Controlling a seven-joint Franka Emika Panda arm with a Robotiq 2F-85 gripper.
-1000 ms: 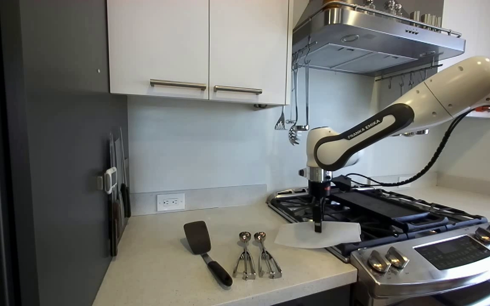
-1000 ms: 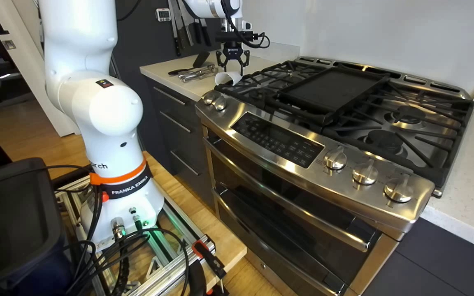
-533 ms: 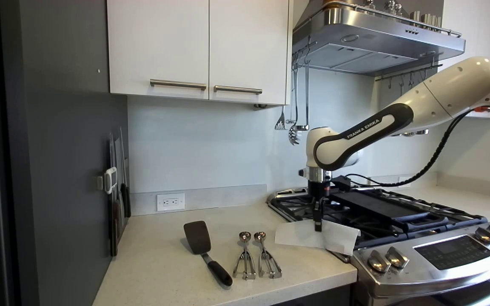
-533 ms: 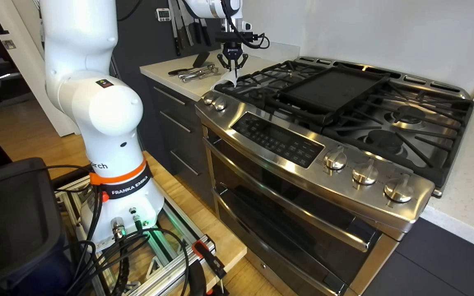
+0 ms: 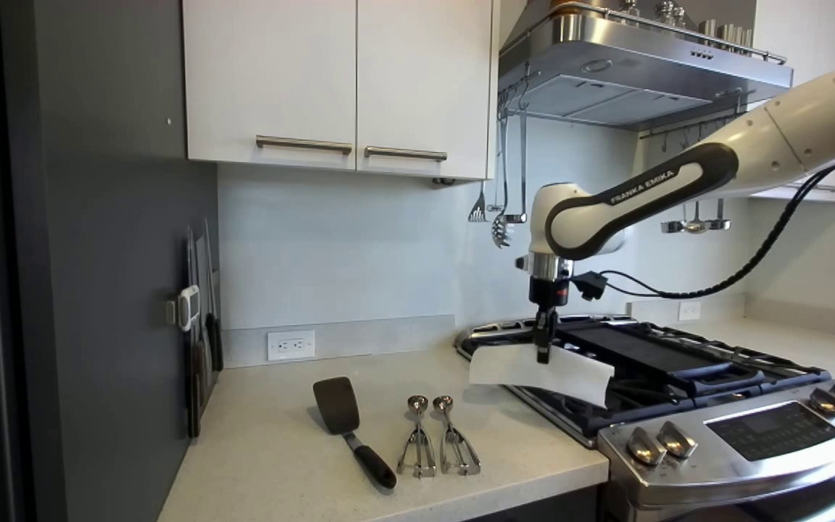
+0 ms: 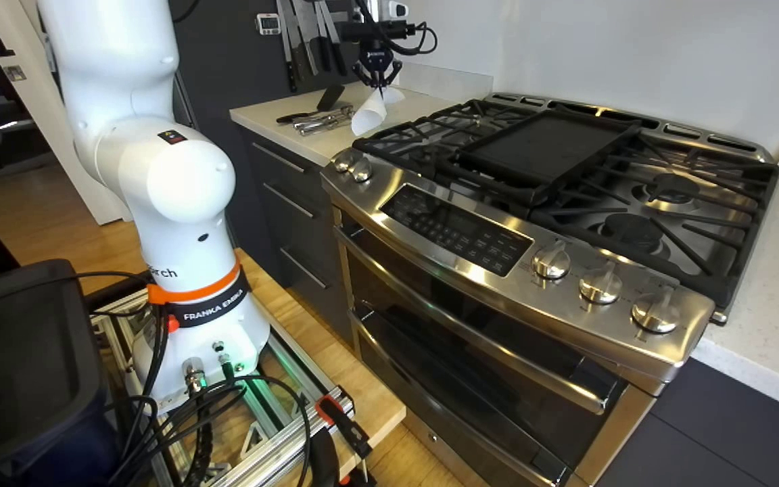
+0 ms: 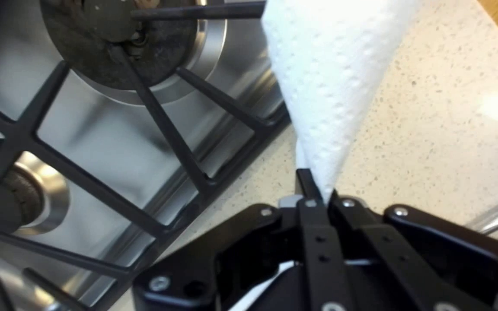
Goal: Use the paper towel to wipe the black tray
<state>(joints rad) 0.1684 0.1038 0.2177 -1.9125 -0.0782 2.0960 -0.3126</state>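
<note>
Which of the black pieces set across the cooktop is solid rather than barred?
The black tray in the middle: a solid, flat rectangle with a low rim. The grates on either side are open bars, with burners showing between them.

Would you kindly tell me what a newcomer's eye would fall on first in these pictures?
Most likely the big white robot arm, which reaches in from the right edge of an exterior view. Next would come the white paper towel, pinched near its middle by the gripper above the counter beside the stove. After that, perhaps the flat black tray across the middle of the stove.
</note>
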